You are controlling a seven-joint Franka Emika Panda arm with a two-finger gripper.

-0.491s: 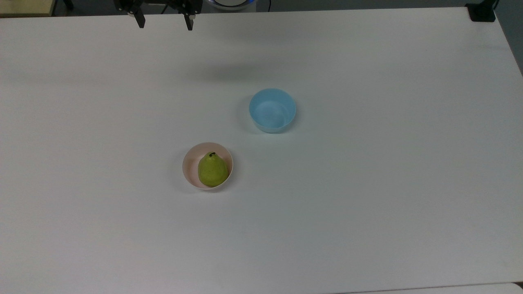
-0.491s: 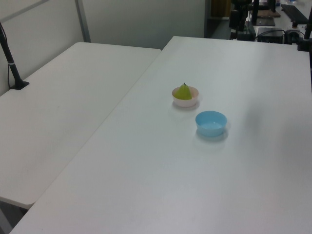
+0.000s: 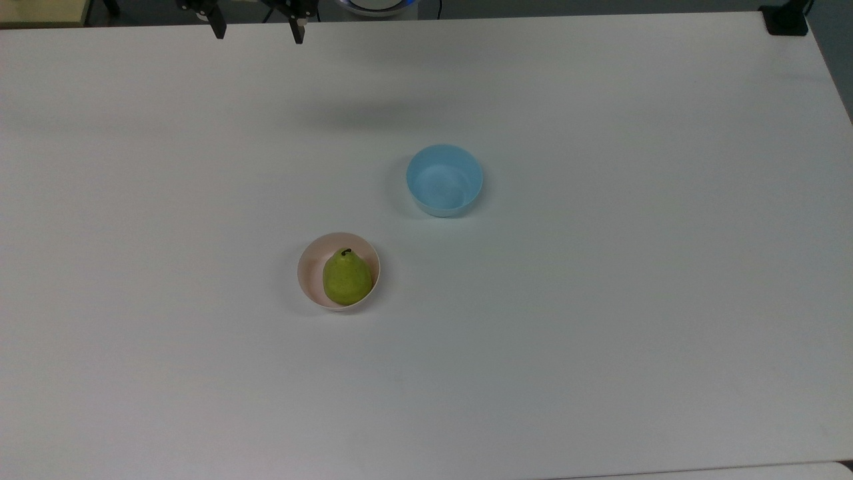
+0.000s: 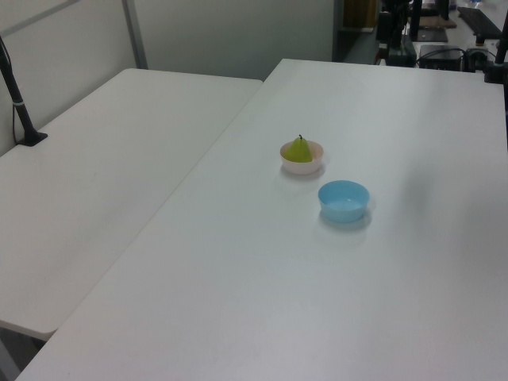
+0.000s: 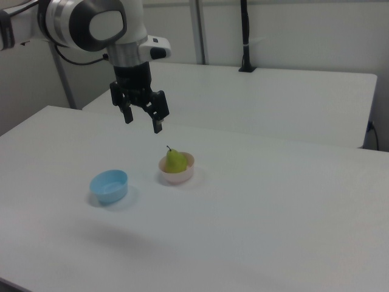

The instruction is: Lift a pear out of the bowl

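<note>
Gripper (image 3: pixel 257 28) shifted; pear (image 3: pixel 347 277) upright

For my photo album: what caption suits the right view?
Open end effector hovers above a pear in a pink bowl.

gripper (image 3: pixel 256 27) cut off by top edge in top view at 11 o'clock, just fingertips (image 3: pixel 218 30) showing, pear (image 3: pixel 347 278) base hidden inside bowl (image 3: pixel 308 270), arm upper part cropped at 10 o'clock in right view
</note>
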